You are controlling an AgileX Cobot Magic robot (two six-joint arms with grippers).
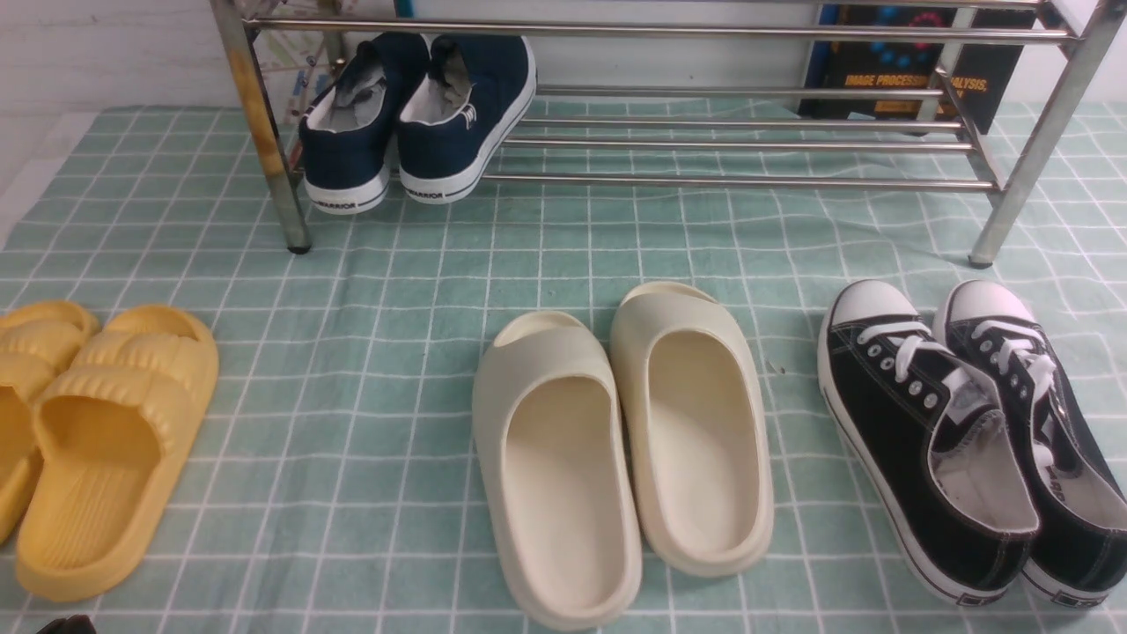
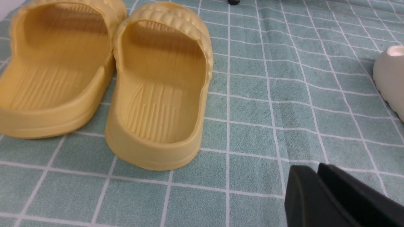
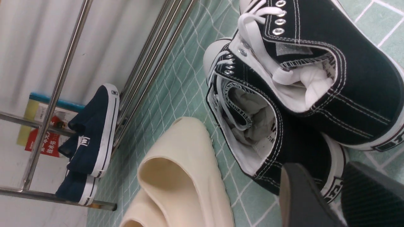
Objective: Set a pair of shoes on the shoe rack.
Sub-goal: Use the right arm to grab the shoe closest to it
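The pair of black canvas sneakers stands side by side on the checked cloth at the front right, toes toward the rack: one (image 1: 916, 440) on the left, the other (image 1: 1057, 423) at the view's right edge. In the right wrist view they show close up (image 3: 347, 63) (image 3: 293, 145). My right gripper (image 3: 325, 170) is open, its fingers just behind the heel of the nearer sneaker, not touching it. The chrome shoe rack (image 1: 669, 31) stands at the back. My left gripper (image 2: 315, 171) is shut and empty, low over the cloth beside the yellow slides.
Navy sneakers (image 1: 414, 123) sit on the rack's lower bars at the left. Cream slides (image 1: 616, 449) lie in the middle, yellow slides (image 1: 97, 440) at the front left. A book (image 1: 916, 79) stands behind the rack's right part.
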